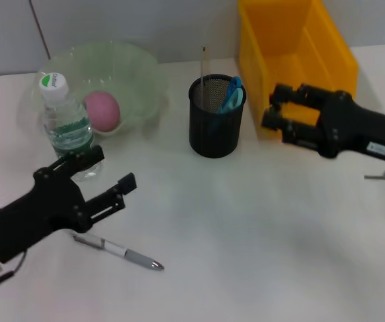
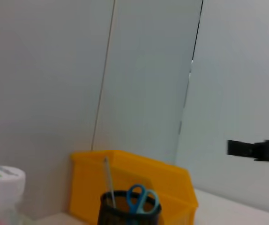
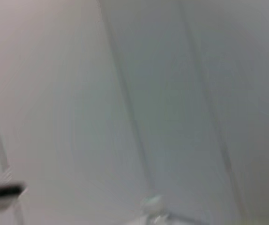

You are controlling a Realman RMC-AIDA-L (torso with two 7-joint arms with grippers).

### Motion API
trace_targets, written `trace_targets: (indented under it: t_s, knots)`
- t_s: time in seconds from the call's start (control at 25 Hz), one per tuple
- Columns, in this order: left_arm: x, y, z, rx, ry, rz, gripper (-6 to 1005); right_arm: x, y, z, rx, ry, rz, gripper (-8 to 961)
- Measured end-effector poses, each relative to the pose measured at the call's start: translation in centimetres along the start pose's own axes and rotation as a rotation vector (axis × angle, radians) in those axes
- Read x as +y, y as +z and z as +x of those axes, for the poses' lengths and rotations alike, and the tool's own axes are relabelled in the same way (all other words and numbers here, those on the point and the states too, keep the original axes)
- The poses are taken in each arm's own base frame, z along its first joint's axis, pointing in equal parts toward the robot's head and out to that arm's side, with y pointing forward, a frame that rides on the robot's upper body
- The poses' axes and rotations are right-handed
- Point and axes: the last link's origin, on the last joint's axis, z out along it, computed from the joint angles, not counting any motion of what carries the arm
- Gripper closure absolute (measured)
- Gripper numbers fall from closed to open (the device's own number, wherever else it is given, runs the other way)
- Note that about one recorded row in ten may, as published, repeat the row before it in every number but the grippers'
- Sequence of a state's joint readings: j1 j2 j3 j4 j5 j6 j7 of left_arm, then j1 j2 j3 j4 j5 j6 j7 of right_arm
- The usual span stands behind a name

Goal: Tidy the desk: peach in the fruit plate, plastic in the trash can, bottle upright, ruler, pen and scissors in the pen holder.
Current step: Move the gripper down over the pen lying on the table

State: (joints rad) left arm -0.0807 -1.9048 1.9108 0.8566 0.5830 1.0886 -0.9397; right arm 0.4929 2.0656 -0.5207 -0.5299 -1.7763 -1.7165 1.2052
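Remaining item: the pen [image 1: 119,250] lies flat on the white desk [image 1: 259,235] at lower left of the head view, tip toward lower centre, touching nothing. Peach [image 1: 102,111] sits in the green fruit plate [image 1: 142,70]; bottle [image 1: 65,121] stands upright at the plate's near edge; scissors [image 1: 232,94] and a thin ruler [image 1: 204,67] stand in the black mesh pen holder [image 1: 214,124].

Left gripper [image 1: 108,176] hangs just above and left of the pen, fingers apart, empty. Right gripper [image 1: 278,109] hovers beside the yellow trash can [image 1: 293,57], fingers apart, holding nothing.

Risks, as judged: the pen may roll or skid under a shallow pinch; the left arm, close to the bottle, could topple it on swinging; insertion could snag the scissors.

Open room: desk centre and lower right are free.
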Motion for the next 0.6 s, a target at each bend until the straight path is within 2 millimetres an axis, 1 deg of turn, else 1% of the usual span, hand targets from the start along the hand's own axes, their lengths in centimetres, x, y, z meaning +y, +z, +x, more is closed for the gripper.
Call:
trace_targets:
  t_s: [0.04,0.08,0.12,0.16,0.24,0.28,0.32,0.4,0.44,0.48,0.52,0.6]
  knots:
    - [-0.5,-0.3,0.5,-0.030,0.011,-0.008,205,0.4,-0.3,-0.1,0.061,-0.013,-0.048,301]
    - [-0.5,-0.3,0.5,-0.030,0.011,-0.008,205,0.4,-0.3,-0.1,0.061,-0.013,-0.048,301]
    - [-0.9,-0.5,0.8,-0.059,0.013,-0.016,205,0.8,-0.5,-0.1,0.128,-0.019,-0.095,301]
    - [-0.9,-0.5,0.8,-0.059,0.013,-0.016,205,0.8,-0.5,-0.1,0.128,-0.019,-0.095,301]
    - [-1.4,-0.7,1.2,-0.084,0.012,-0.024,205,1.2,-0.6,0.1,0.239,-0.018,-0.150,301]
    - [-1.7,-1.3,1.8,-0.102,0.004,-0.057,205,1.2,-0.6,0.2,0.279,-0.009,-0.163,301]
    - [-1.7,-1.3,1.8,-0.102,0.004,-0.057,205,1.2,-0.6,0.2,0.307,-0.005,-0.170,301]
    - [-1.8,-1.4,2.0,-0.108,-0.003,-0.069,205,1.2,-0.6,0.4,0.359,0.008,-0.185,301]
    - [-2.1,-1.7,2.5,-0.125,-0.011,-0.090,206,1.2,-0.7,0.4,0.377,0.011,-0.189,301]
    - [-2.1,-1.7,2.5,-0.125,-0.011,-0.090,206,1.2,-0.7,0.4,0.377,0.011,-0.189,301]
    - [-2.2,-1.9,3.1,-0.145,-0.007,-0.103,206,1.2,-0.8,0.5,0.396,0.016,-0.193,301]
    - [-2.3,-1.9,3.4,-0.155,-0.002,-0.107,206,1.1,-0.9,0.5,0.399,0.018,-0.191,301]
